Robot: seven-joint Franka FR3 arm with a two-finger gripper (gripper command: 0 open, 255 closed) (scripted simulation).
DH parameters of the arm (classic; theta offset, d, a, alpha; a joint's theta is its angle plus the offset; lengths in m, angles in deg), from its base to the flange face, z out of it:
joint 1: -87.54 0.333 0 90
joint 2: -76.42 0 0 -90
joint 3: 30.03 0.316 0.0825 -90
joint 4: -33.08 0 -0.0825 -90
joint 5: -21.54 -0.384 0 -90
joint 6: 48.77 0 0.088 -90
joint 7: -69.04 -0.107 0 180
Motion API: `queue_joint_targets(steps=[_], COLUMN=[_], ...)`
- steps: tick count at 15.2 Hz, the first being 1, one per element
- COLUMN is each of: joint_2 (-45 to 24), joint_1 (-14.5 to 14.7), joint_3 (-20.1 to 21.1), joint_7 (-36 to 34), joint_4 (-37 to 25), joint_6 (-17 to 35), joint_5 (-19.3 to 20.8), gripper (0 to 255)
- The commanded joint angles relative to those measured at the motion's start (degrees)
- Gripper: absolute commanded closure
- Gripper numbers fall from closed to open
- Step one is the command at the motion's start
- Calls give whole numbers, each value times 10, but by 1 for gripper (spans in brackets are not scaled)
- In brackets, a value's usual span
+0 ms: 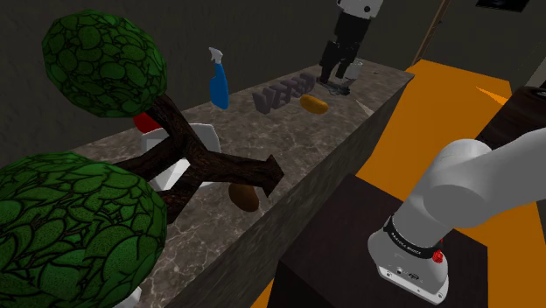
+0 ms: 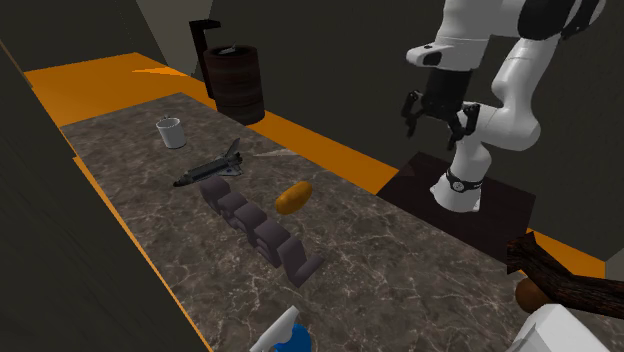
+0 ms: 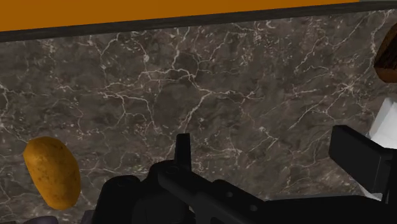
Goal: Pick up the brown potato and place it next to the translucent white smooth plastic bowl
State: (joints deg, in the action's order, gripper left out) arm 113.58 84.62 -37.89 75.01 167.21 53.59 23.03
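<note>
The orange-brown potato [image 1: 313, 103] [image 2: 293, 197] [image 3: 52, 172] lies on the marble counter [image 1: 262, 140], beside a grey ridged object [image 1: 282, 92] [image 2: 260, 230]. A white bowl [image 1: 199, 140] [image 2: 562, 330] sits further along the counter, partly hidden behind a tree's dark trunk [image 1: 201, 166]. My gripper [image 1: 337, 68] [image 2: 438, 118] [image 3: 270, 153] hangs open, well above the counter and holding nothing. In the wrist view the potato lies off to one side of the fingers [image 3: 183, 149], not between them.
A toy space shuttle [image 1: 343, 86] [image 2: 212, 168], a blue spray bottle [image 1: 218, 83] [image 2: 285, 335], a white cup [image 2: 171, 132] and a dark barrel [image 2: 235, 82] are about. A second brown lump [image 1: 244, 197] [image 2: 530, 293] lies by the tree. Leafy crowns [image 1: 103, 61] block the shoulder view's left.
</note>
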Motion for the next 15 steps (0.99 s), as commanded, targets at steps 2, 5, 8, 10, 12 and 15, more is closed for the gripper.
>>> queue_joint_targets(steps=[2,5,8,10,12,15], joint_2=[-50,-100,-154,-192,-232,-293], joint_1=[-6,-11,-14,-16,-19,-23], joint_3=[-24,-47,-70,-85,-99,-117], joint_7=[28,56,85,105,126,158], joint_4=[-5,-17,-36,-52,-71,-105], joint_6=[43,79,112,133,152,176], joint_5=[12,19,21,19,15,2], gripper=[0,0,0,0,0,0])
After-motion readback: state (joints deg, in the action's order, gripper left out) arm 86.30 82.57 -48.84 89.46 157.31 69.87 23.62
